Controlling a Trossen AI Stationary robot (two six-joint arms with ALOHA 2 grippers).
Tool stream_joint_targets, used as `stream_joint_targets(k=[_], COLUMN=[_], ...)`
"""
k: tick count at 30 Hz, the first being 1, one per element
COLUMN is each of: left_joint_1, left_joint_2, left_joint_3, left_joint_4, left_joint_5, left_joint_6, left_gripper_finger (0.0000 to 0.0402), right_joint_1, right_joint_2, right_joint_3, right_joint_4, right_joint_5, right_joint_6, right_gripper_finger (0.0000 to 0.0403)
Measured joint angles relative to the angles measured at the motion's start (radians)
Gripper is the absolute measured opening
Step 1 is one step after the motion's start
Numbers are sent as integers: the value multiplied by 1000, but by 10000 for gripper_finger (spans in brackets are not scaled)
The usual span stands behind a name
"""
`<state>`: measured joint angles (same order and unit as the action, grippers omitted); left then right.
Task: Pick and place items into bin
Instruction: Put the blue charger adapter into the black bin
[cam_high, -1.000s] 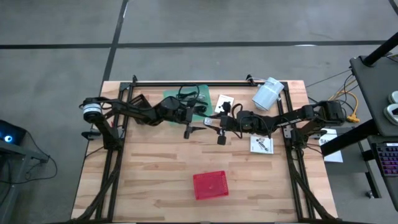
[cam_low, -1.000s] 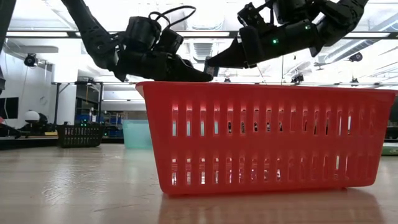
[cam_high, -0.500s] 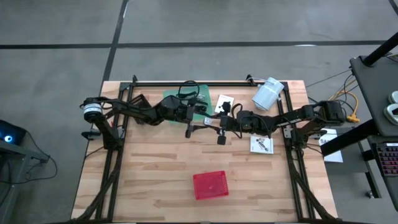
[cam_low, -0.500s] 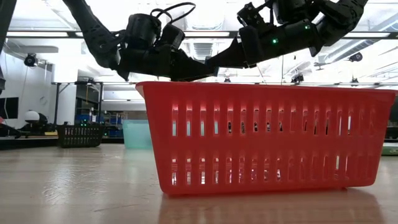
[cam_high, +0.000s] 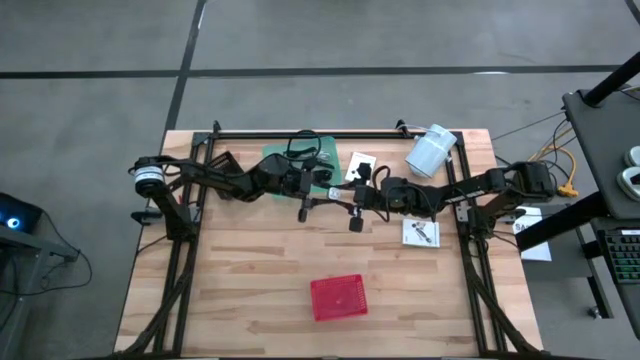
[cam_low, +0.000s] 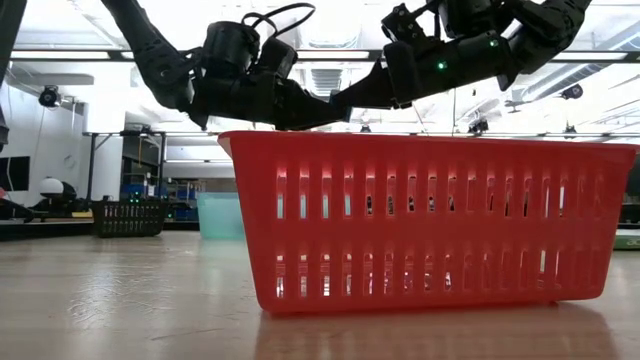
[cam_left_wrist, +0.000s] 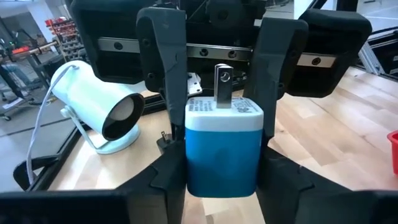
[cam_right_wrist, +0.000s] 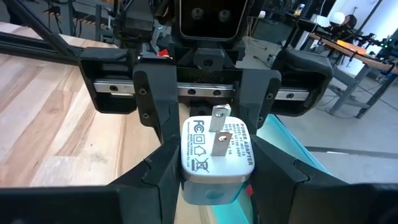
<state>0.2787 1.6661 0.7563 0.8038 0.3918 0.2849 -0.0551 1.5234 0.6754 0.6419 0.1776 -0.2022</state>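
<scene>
Both grippers (cam_high: 322, 196) (cam_high: 340, 198) clamp one adapter (cam_left_wrist: 222, 144) beside white cylinder (cam_high: 431, 150)

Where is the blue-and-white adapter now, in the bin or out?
Out: the adapter is clamped between left gripper and right gripper, well away from the red bin.

The right tool (cam_right_wrist: 213, 158) gripped a white power adapter (cam_right_wrist: 216, 152), prongs up, facing the left tool (cam_right_wrist: 208, 93) above the wooden table (cam_right_wrist: 50, 130).
</scene>
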Motion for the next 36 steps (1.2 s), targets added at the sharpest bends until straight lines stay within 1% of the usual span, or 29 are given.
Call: stream_joint_targets(k=[6, 11, 17, 21, 26, 34, 36], left_joint_1=[1, 1, 3, 3, 4, 5, 4], left_joint_2=[0, -2, -10, -16, -22, -45, -55], left_joint_3=[0, -6, -15, -28, -31, -32, -33], left_joint_4=[0, 1, -1, -1, -8, -100, -109], left_joint_5=[-4, -4, -24, -42, -57, -61, -89], left_joint_6=[31, 40, 39, 38, 38, 37, 36], left_gripper_finger=[131, 131, 131, 131, 131, 131, 131], right_joint_1=[0, 0, -2, -2, -2, -2, -2], right_joint_2=[0, 0, -7, -30, -50, -51, -50], right_joint_3=[0, 1, 1, 2, 2, 2, 2], right_joint_4=[-1, -20, -49, -137, -211, -407, -451], right_joint_5=[1, 3, 5, 5, 6, 8, 8], right_joint_6=[-15, 30, 29, 23, 69, 80, 96], right_gripper_finger=[149, 183, 220, 233, 239, 232, 230])
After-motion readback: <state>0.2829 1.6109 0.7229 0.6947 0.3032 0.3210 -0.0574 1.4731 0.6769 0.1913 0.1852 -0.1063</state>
